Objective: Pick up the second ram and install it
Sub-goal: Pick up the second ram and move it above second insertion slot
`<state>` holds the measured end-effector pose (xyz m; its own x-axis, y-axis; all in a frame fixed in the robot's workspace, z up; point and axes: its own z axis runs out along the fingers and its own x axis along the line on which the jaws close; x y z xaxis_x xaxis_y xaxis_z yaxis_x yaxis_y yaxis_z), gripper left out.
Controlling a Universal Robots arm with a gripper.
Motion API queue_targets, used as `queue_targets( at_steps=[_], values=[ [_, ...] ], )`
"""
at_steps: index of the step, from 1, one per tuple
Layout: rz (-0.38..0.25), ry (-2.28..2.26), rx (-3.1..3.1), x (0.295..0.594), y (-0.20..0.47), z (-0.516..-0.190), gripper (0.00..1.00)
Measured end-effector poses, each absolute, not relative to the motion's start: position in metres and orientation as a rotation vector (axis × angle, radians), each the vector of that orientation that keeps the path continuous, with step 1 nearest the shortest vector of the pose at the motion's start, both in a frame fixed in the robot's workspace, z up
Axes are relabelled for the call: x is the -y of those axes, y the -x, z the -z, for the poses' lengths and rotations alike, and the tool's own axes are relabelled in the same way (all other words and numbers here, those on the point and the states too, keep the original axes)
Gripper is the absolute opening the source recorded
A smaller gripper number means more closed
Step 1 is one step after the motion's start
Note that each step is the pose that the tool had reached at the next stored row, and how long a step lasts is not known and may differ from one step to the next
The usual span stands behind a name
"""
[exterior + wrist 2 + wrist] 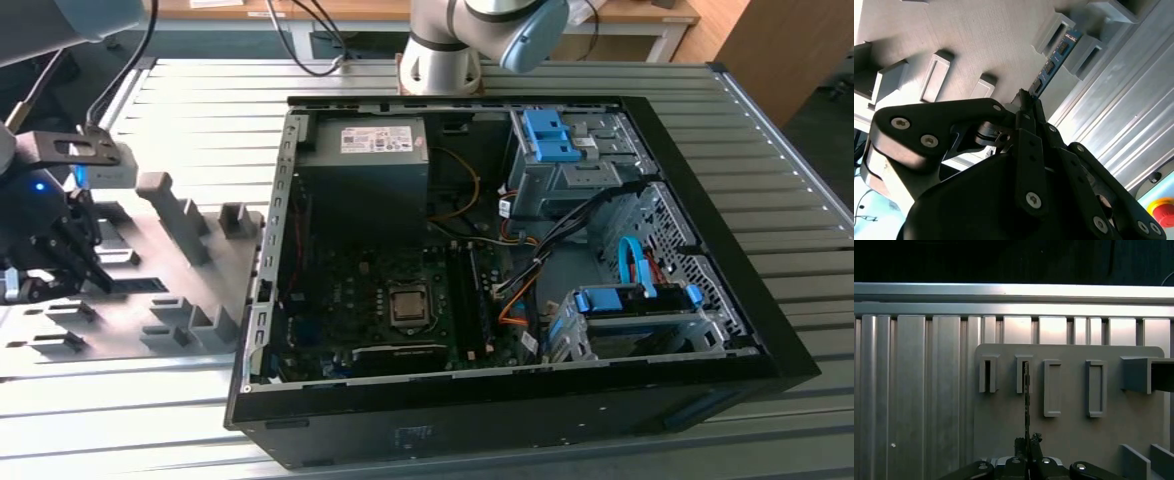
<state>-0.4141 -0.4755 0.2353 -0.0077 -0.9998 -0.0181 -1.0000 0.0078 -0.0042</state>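
Note:
The second ram (1054,62) is a thin blue-green board with black chips, held on edge above the grey holder plate (979,45). Its far end lies between two grey holder blocks (1051,32). In the first wrist view the ram (1026,400) shows edge-on, running from a slotted block (1023,374) back to my gripper (1027,442). My gripper (1028,100) is shut on the near end of the stick, one finger on each flat side. In the exterior view my gripper (67,262) hangs over the holder plate (200,275) at the exterior view's left, beside the open computer case (507,250).
The case lies open with the motherboard (387,300) facing up, memory slots (470,290) beside the processor socket, cables and blue drive cages to the exterior view's right. Several grey blocks (174,215) rise from the holder plate. The table is ribbed aluminium (909,390).

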Motion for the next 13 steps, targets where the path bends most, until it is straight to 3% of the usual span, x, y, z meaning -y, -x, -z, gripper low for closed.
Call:
queue_targets(
  at_steps=[13],
  values=[
    [-0.015,2.202,-2.219,0.476,0.414,-0.251,0.14]
  ],
)
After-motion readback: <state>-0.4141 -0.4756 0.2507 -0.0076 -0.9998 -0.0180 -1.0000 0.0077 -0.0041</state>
